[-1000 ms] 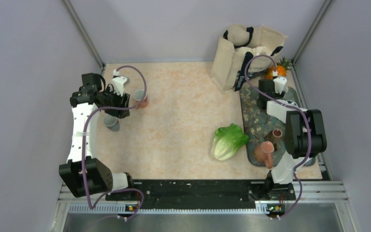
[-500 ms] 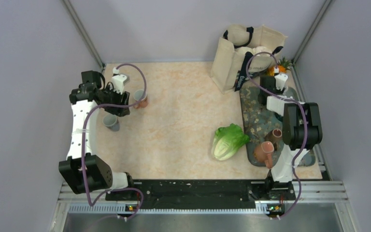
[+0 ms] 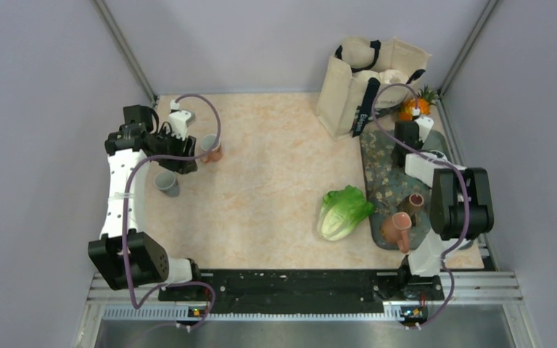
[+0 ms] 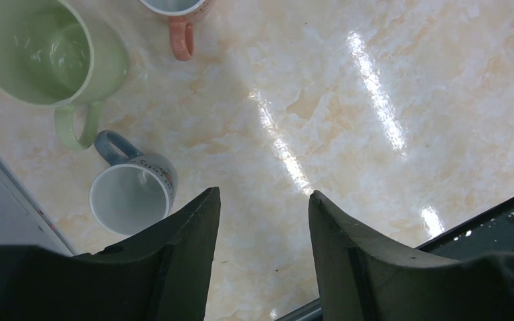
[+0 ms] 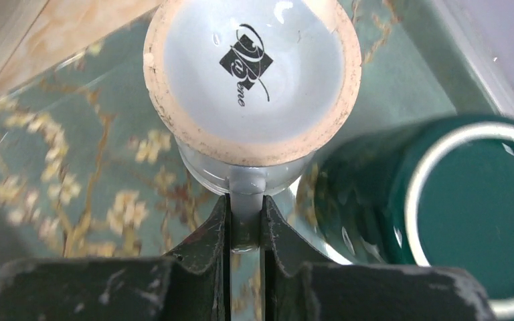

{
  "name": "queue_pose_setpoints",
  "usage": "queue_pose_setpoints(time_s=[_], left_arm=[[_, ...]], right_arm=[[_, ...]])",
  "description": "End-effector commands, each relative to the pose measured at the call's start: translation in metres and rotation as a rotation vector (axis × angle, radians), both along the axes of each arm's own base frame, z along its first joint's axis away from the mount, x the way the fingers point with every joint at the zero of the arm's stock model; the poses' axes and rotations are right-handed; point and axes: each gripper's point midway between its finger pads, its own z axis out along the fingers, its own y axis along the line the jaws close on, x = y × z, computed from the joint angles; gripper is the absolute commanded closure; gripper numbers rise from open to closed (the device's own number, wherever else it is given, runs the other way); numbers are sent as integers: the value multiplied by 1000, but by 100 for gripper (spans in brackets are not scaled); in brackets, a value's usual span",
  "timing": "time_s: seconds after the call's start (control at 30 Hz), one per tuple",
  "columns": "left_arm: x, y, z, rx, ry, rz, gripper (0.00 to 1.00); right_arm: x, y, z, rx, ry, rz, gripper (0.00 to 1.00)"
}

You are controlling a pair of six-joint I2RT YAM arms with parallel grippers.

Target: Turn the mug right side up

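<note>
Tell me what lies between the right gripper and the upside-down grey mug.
Nothing. In the right wrist view, the right gripper is shut on the handle of the upside-down mug, both fingers touching it.

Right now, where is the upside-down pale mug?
In the right wrist view the pale mug sits base-up on the floral mat, handle pinched in the right jaws, a dark green mug close beside it.

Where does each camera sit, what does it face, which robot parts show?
Top external: above and behind, looking down on the table; left arm, right arm show.
Left wrist: looking down at grey mug and green mug; open left gripper shows.
Right wrist: over the upturned pale mug; right gripper clamps its handle.
Shared: grey mug, top and left wrist.
</note>
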Motion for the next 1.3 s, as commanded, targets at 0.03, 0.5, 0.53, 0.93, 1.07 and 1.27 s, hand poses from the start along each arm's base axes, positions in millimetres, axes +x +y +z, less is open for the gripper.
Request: queue_pose_setpoints(time_s=[0.03, 0.5, 0.53, 0.93, 1.07, 1.27], left_arm=[[4, -28, 28, -105, -61, -54, 40], [11, -163, 130, -514, -173, -282, 27], [11, -172, 137, -548, -173, -286, 26], [2, -258, 183, -889, -29, -422, 22], [8, -267, 186, -916, -23, -419, 25], [9, -275, 187, -939, -5, -431, 37]], right_arm=[[-10, 33, 81, 166, -254, 132, 100], [-74, 191, 225, 466, -605, 681, 100], [-79, 204, 237, 491, -638, 722, 100], [-132, 320, 341, 1001, -942, 1075, 100], [-136, 341, 349, 1086, -953, 1120, 100], [-134, 367, 347, 1129, -915, 1168, 100]])
